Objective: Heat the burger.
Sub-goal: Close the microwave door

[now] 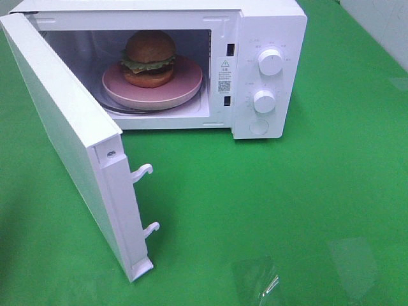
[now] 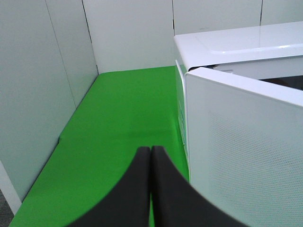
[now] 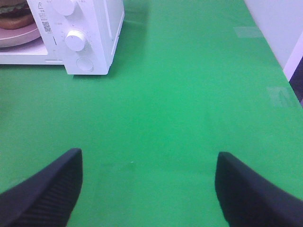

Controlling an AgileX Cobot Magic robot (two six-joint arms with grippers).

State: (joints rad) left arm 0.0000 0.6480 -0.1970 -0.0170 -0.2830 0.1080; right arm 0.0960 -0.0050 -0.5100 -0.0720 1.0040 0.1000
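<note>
The burger (image 1: 149,58) rests on a round pink plate (image 1: 185,88) inside the white microwave (image 1: 271,32), whose door (image 1: 70,146) stands swung wide to the left. A sliver of the burger (image 3: 14,12) and the plate (image 3: 19,37) also shows in the right wrist view. My left gripper (image 2: 150,156) is shut with nothing between its fingers, just outside the door's outer face (image 2: 246,156). Over bare green cloth, well in front of the microwave's knobs (image 3: 75,40), my right gripper (image 3: 149,184) is open and empty. Neither gripper shows in the exterior high view.
Two latch hooks (image 1: 144,172) stick out from the door's free edge. Green cloth (image 1: 287,210) covers the table, with pieces of clear tape (image 1: 258,280) near the front. White wall panels (image 2: 42,85) close off the table's left and far sides.
</note>
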